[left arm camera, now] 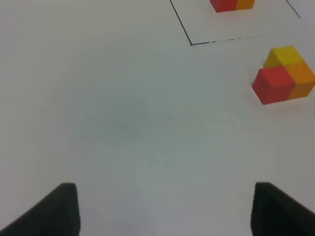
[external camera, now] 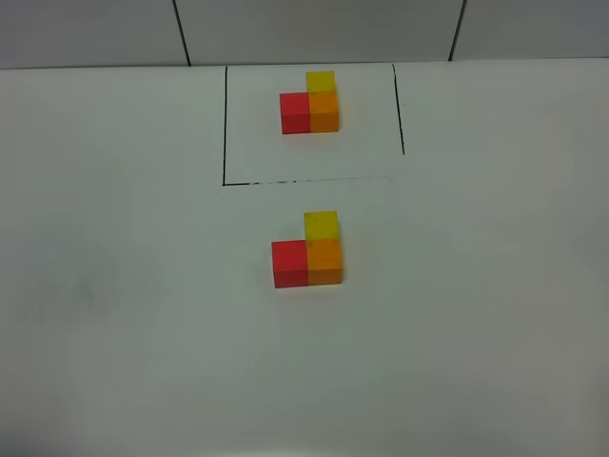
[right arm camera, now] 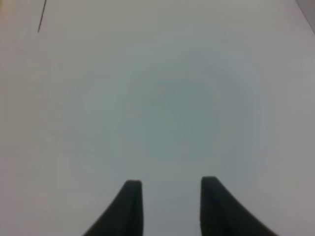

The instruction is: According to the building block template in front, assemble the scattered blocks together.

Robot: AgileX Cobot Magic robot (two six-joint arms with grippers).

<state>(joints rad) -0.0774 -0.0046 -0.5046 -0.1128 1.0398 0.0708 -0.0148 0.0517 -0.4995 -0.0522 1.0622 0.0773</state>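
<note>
White table point(external camera: 114, 286) carries the scattered blocks point(external camera: 308, 251), joined in an L, just before the framed building block template point(external camera: 311, 105). Left gripper point(left arm camera: 165, 209), jaws apart and grasping nothing, sits well apart from the blocks; right gripper point(right arm camera: 171, 206), clenched on nothing, over bare table.

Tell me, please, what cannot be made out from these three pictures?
- Template, left wrist view: cut off by the picture's edge; its yellow cube is out of frame.
- Left gripper: only two dark finger ends show at the edge.
- Right gripper: blurred finger ends only.
- Both arms: out of frame in the high view.
- Assembled blocks: far sides hidden; whether the cubes truly touch is too fine to tell.
</note>
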